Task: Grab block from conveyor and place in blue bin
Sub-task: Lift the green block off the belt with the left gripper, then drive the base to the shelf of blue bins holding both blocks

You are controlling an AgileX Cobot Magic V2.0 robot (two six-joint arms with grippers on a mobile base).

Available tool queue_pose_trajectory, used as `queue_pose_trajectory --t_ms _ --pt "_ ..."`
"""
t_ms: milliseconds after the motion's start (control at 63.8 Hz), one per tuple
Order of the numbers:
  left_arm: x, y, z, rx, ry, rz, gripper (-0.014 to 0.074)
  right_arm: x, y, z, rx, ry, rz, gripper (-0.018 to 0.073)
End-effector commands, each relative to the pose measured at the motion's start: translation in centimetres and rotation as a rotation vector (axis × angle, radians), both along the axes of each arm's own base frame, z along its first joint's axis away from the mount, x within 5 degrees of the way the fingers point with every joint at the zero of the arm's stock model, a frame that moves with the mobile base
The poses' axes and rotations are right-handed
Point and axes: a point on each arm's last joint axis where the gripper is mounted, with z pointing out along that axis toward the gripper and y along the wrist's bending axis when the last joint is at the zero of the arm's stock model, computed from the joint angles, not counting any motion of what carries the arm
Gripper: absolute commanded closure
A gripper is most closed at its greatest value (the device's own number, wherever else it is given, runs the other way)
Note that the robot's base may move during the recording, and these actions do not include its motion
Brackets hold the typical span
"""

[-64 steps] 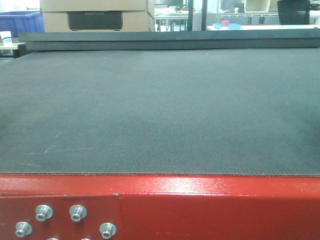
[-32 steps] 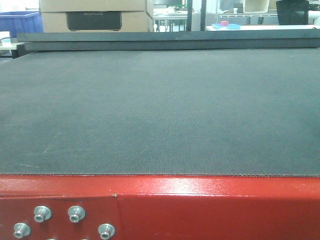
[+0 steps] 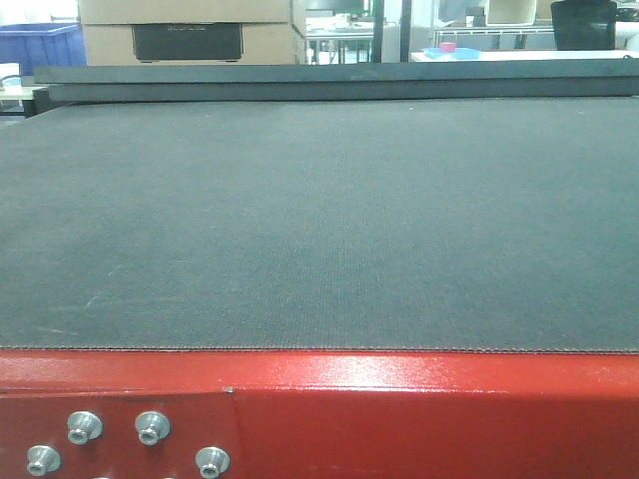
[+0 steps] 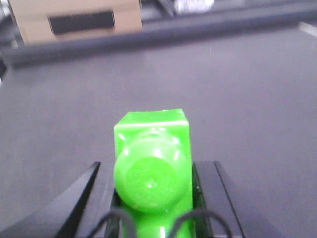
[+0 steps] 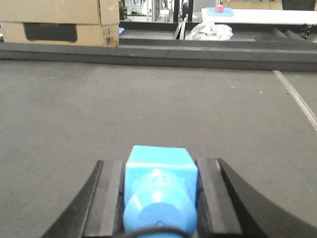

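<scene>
The bright blue block (image 5: 159,171) with its round stud facing the camera sits between the black fingers of my right gripper (image 5: 159,163), which is shut on it above the dark grey conveyor belt (image 5: 148,104). My left gripper (image 4: 156,168) is shut on a bright green block (image 4: 151,139) of the same shape, also over the belt (image 4: 223,89). In the front view the conveyor belt (image 3: 319,220) and its glossy red frame (image 3: 419,409) fill the picture, and neither gripper shows there. The blue bin (image 3: 38,45) stands beyond the belt's far left corner.
A cardboard box (image 3: 190,30) stands behind the belt's far edge. A pale blue tray with a small pink object (image 3: 449,48) lies on a white table at the back right. Silver bolts (image 3: 84,427) stud the frame at lower left.
</scene>
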Motion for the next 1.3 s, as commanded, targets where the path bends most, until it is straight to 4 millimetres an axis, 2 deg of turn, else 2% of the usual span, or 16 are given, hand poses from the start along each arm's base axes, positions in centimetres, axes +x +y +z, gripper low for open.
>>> queue_pose_trajectory --t_ms 0,1286 --pt "-0.36 0.02 0.64 -0.028 -0.064 -0.003 0.0707 -0.08 -0.06 0.2 -0.001 -0.025 -0.007 0.0713" --pt "-0.35 0.05 0.7 -0.023 -0.071 -0.001 0.0707 -0.06 -0.04 0.18 0.001 -0.026 -0.006 0.0713"
